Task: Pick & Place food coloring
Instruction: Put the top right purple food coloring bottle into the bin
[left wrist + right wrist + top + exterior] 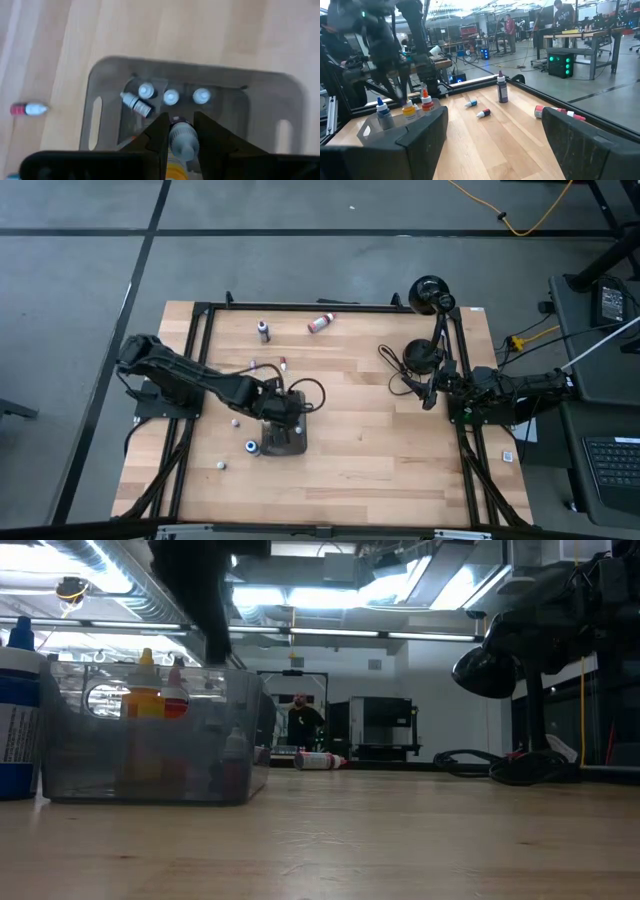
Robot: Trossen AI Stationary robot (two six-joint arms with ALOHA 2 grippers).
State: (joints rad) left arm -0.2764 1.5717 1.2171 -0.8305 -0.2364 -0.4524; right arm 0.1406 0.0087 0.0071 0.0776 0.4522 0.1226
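Observation:
The dark grey tray (290, 446) sits left of the table's middle and holds several food coloring bottles: three stand with white caps (171, 96) and one lies on its side (136, 104). My left gripper (284, 420) hangs over the tray, shut on a small pale bottle (183, 139). More bottles are on the wood: a dark one standing (263, 330), a red one lying (320, 323), and small ones (236, 421) near the tray. My right gripper (502, 137) waits open at the table's right side. My left gripper pinches the small pale bottle between its two fingers (159, 131), one on each side of the body (180, 131). The fingers slant steeply down from above. The bottle is lifted clear over the tray's inside, its narrow cap end toward the wrist.
A blue-capped bottle (252, 446) stands just left of the tray, and a red one (27, 109) lies on the wood nearby. A black lamp (432, 295) and cables (405, 360) occupy the far right. Bare wood stretches between the tray and the right arm.

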